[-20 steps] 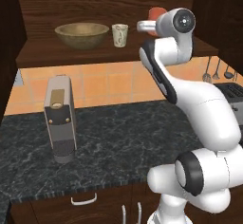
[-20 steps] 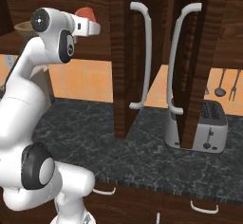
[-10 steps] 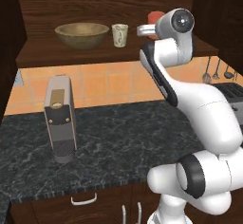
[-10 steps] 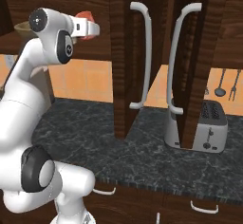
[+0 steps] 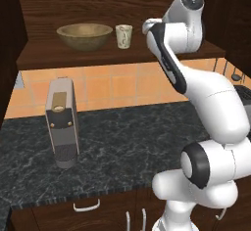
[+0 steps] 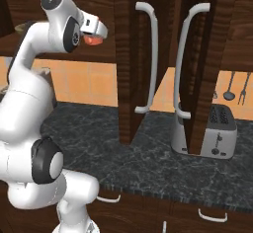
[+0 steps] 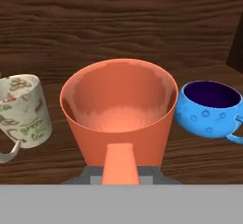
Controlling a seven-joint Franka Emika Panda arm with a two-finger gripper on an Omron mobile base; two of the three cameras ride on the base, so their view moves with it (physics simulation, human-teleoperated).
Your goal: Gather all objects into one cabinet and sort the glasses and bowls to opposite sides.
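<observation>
**Red-orange cup carried in at shelf height**

The smooth, tapered red-orange cup (image 7: 119, 114) sits pinched in the gripper (image 6: 93, 33), upright and mouth open, before the dark wood-grain cabinet (image 5: 98, 58) shelf. Beside it stand a cream cup with faint printed markings (image 7: 21, 110) and a small glossy blue mug with dotted rings (image 7: 209, 108). Farther along the shelf rests a wide, dull tan-gold bowl (image 5: 84, 35). Below, the speckled black stone bench (image 5: 122, 142) carries a boxy grey coffee machine (image 5: 62, 122). Since half a second ago the arm has pushed the cup deeper into the cabinet.

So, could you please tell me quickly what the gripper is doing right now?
Gripper: closed on the red-orange cup, held inside the cabinet.
</observation>
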